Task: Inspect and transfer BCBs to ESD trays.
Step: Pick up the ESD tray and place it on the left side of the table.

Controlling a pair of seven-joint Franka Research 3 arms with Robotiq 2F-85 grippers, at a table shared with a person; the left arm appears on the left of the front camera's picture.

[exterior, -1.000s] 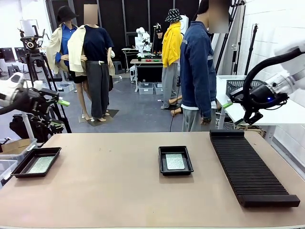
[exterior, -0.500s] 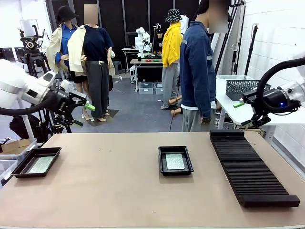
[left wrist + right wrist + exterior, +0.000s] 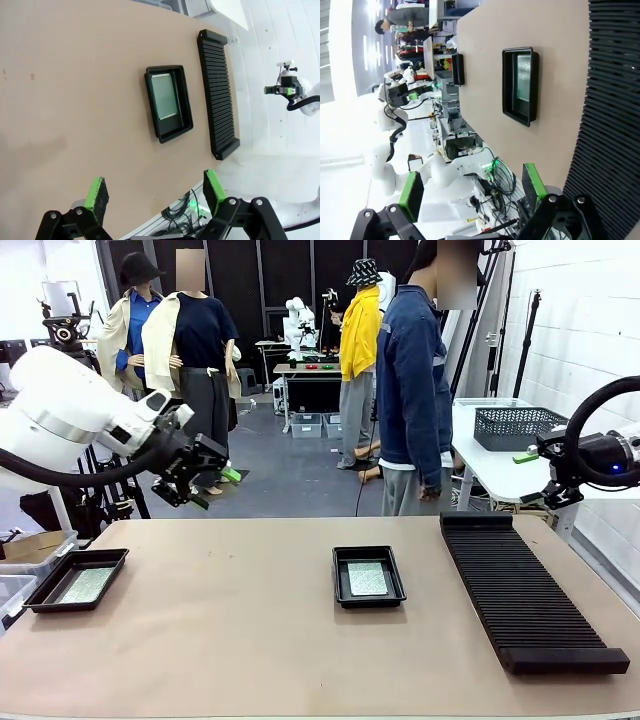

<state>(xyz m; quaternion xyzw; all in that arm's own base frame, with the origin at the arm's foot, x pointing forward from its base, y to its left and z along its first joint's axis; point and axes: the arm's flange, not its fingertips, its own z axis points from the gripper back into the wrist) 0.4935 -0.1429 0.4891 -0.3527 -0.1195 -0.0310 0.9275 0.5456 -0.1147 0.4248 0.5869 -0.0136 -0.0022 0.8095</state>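
Trays are sitting well apart in the front view: one tray (image 3: 369,576) mid-table, another tray (image 3: 76,579) at the left edge, each holding a green board (image 3: 367,578) (the second board (image 3: 86,585) lies flat too). Left gripper (image 3: 212,489) and right gripper (image 3: 535,479) are hovering, jaws spread, empty. Left wrist view is showing the central tray beside the ribbed rack (image 3: 218,93). Right wrist view is showing both likewise.

We count two ESD trays on the table: one at its middle (image 3: 369,576) and one at its left edge (image 3: 76,579). Each holds a single BCB, so two boards in all, one in the middle tray (image 3: 367,578) and one in the left tray (image 3: 84,585). We also count one long black ribbed rack (image 3: 525,588), one dark mesh basket (image 3: 518,426), two grippers, left (image 3: 209,488) and right (image 3: 537,474), and one person (image 3: 413,390).
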